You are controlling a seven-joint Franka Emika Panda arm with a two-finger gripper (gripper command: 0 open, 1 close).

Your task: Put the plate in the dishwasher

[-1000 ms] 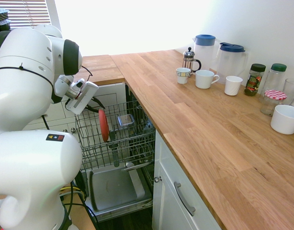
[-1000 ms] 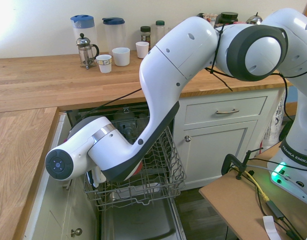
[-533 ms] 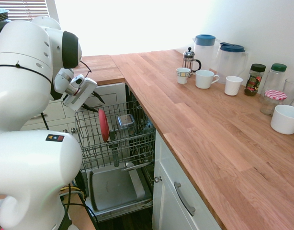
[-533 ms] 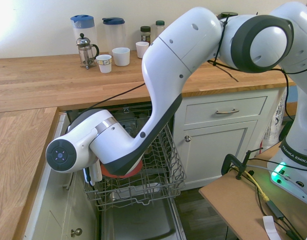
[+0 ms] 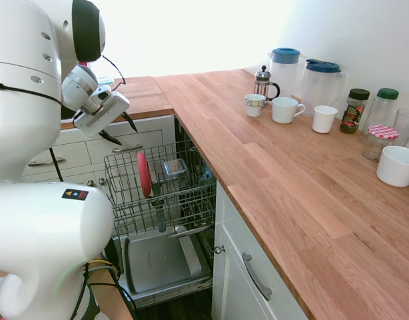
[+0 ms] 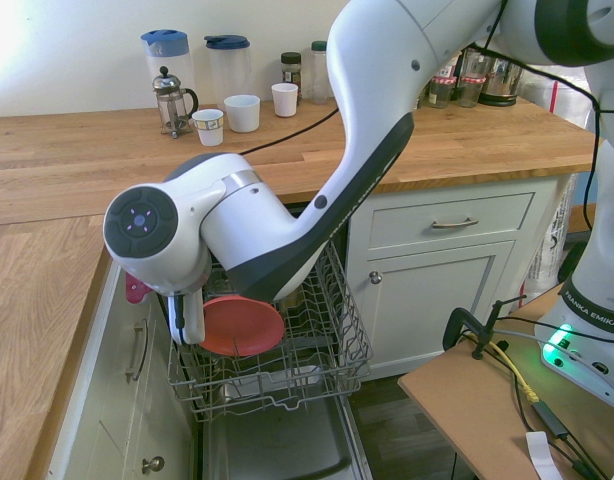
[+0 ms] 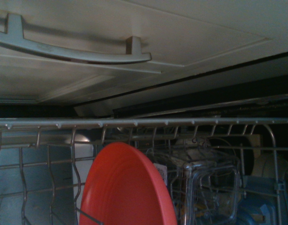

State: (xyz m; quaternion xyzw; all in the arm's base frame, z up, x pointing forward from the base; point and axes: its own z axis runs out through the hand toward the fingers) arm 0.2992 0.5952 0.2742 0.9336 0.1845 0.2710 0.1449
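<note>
The coral-red plate (image 5: 144, 173) stands on edge among the prongs of the dishwasher's pulled-out wire rack (image 5: 191, 193), near its left side. It also shows in the second exterior view as the plate (image 6: 242, 325), and close up in the wrist view as the plate (image 7: 125, 187) behind the rack's top wire. My gripper (image 5: 118, 131) hangs above and to the left of the plate, clear of it, open and holding nothing. The dishwasher's grey door panel (image 5: 158, 263) lies open below the rack.
White drawers with metal handles (image 5: 128, 148) stand right behind the gripper. A clear container (image 5: 174, 167) sits in the rack beside the plate. On the wooden counter (image 5: 258, 167) are mugs, a French press (image 5: 263, 81), jugs, jars and a white bowl (image 5: 396, 165).
The gripper opened and let go of the plate, then rose up and away from the rack. The plate stays standing in the rack.
</note>
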